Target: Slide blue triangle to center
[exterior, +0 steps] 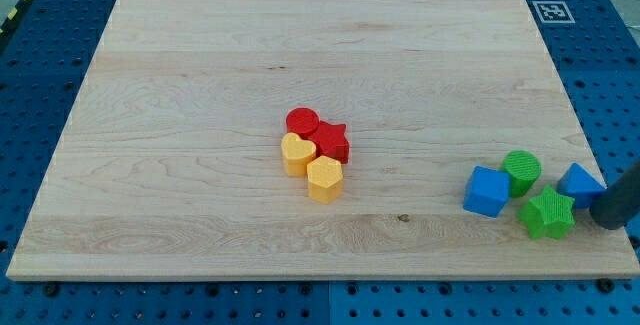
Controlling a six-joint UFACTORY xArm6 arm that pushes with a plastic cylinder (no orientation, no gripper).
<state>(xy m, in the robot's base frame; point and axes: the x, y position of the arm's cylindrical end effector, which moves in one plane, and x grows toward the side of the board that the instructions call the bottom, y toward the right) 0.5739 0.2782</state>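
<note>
The blue triangle (581,183) lies near the wooden board's right edge at the view's lower right. My tip (607,223) is the dark rod end at the view's right edge, just right of and slightly below the triangle, close to it. A green star (548,213) sits just left of the tip, below the triangle. A green round block (521,171) and a blue cube (487,191) stand to the triangle's left.
Near the board's middle is a tight cluster: a red round block (302,122), a red star (331,143), a yellow heart (297,153) and a yellow hexagon (324,178). The wooden board (200,65) lies on a blue pegboard table (40,85).
</note>
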